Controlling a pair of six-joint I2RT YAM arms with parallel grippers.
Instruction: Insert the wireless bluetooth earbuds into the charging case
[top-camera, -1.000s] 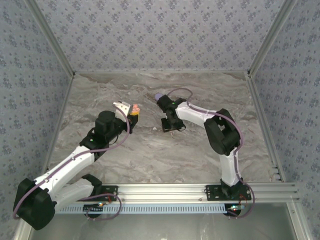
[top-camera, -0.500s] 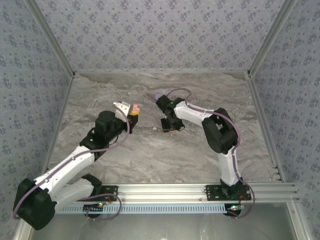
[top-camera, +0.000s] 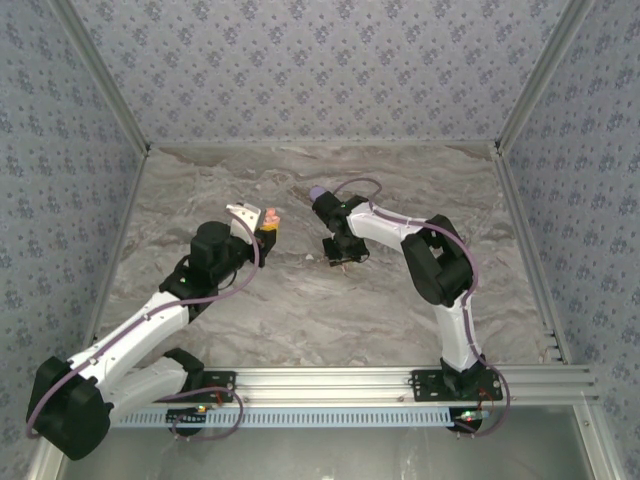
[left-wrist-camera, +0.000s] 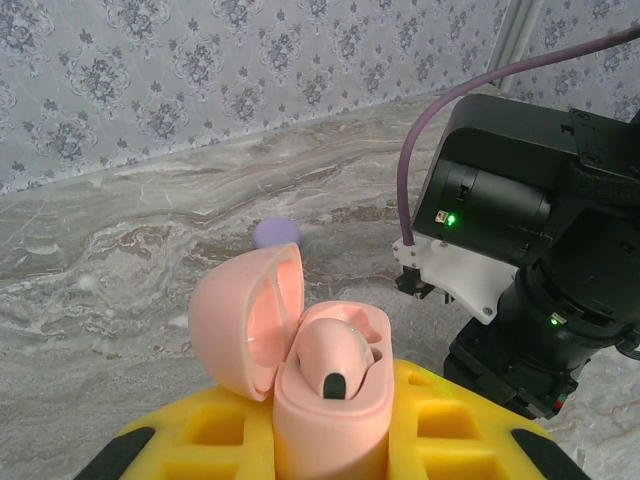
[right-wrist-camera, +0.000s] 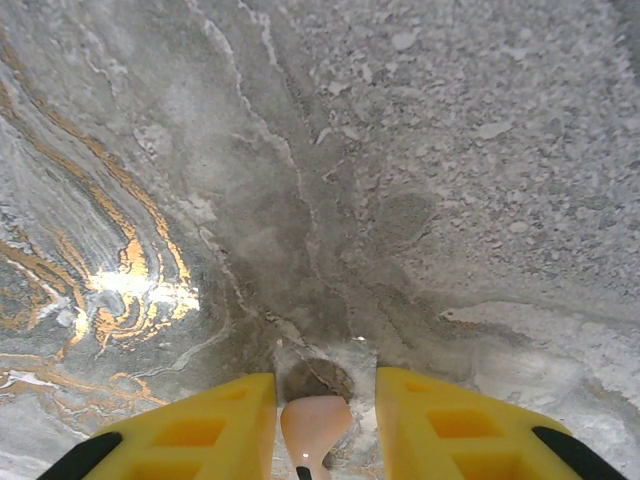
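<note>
**Robot arms:** two, a left arm (top-camera: 140, 328) and a right arm (top-camera: 440, 265).

**Grippers:** two, one per arm, the left gripper (top-camera: 268, 226) and the right gripper (right-wrist-camera: 318, 420).

**Yellow fingers** (right-wrist-camera: 200, 430)**:** two on each gripper, four in all.

**Cases:** one pink charging case (left-wrist-camera: 330, 425), its lid open.

**Earbuds:** two, both pink. The seated earbud (left-wrist-camera: 338, 352) lies in the case. The loose earbud (right-wrist-camera: 315, 422) lies between the right gripper's fingers.

**Other items:** one lavender rounded item (left-wrist-camera: 276, 233) on the table (top-camera: 300, 310).
</note>
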